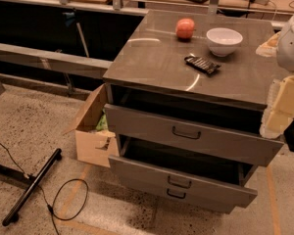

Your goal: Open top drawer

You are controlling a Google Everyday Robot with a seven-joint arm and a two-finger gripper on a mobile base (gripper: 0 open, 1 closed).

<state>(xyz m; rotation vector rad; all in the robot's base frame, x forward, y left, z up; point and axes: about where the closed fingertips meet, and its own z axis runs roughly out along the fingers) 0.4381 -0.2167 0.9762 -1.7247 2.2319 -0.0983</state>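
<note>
The grey cabinet (pixel 186 62) stands in the middle of the camera view. Its top drawer (pixel 152 126) is pulled partly out, with a dark gap between its front and the cabinet top. Its small black handle (pixel 186 133) sits at the centre of the front. My gripper (pixel 283 104), cream-coloured, is at the right edge of the view, beside the right end of the top drawer's front and apart from the handle. It holds nothing that I can see.
The second drawer (pixel 137 168) is also pulled out, and a third handle (pixel 176 194) shows below it. On the cabinet top lie a red apple (pixel 185 28), a white bowl (pixel 224 41) and a dark snack packet (pixel 202 64). A cardboard box (pixel 92 131) stands left of the cabinet. A black stand (pixel 32 186) and a cable (pixel 68 199) lie on the floor.
</note>
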